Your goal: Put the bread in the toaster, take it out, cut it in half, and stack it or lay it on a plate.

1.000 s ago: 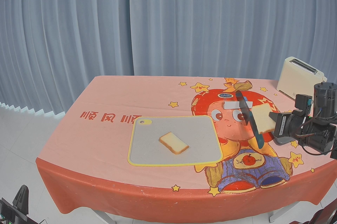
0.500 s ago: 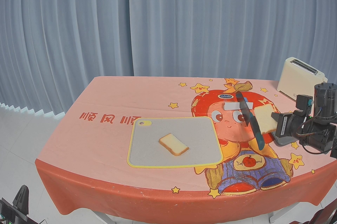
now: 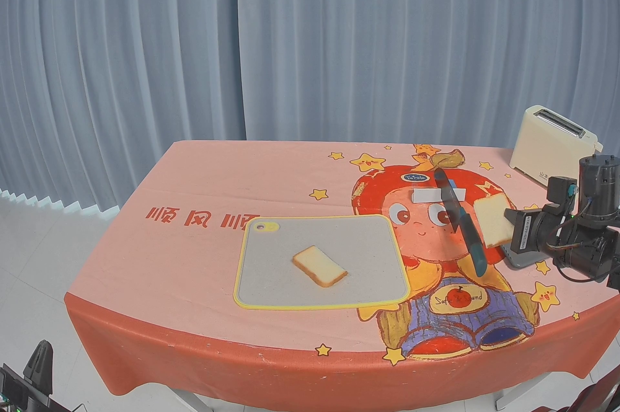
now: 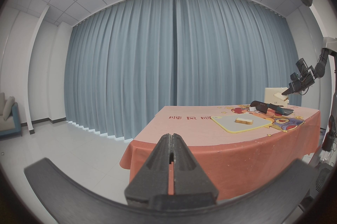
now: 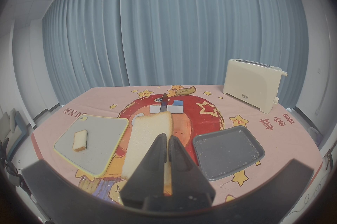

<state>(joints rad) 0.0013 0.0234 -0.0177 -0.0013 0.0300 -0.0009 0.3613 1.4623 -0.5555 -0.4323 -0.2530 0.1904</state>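
My right gripper (image 3: pixel 508 223) (image 5: pixel 165 137) is shut on a half slice of bread, holding it on edge in the air over the table's right side, just left of the grey tray (image 5: pixel 228 153). The cream toaster (image 3: pixel 552 144) (image 5: pixel 253 83) stands behind it at the back right corner. Another bread piece (image 3: pixel 320 265) (image 5: pixel 80 139) lies flat on the grey cutting board (image 3: pixel 271 281) (image 5: pixel 107 135). A dark knife (image 3: pixel 460 221) (image 5: pixel 163 103) rests on a white holder just left of the held slice. My left gripper (image 4: pixel 172 137) is shut, low beside the table's left end.
The grey tray (image 3: pixel 516 258) sits on the table beneath my right arm, near the front right. The cutting board has bare room around the small bread piece. The tablecloth's left end holds nothing but print.
My right gripper has carried the bread slice a little to the right, toward the toaster side. The bread piece on the board, the knife and the left arm have stayed put.
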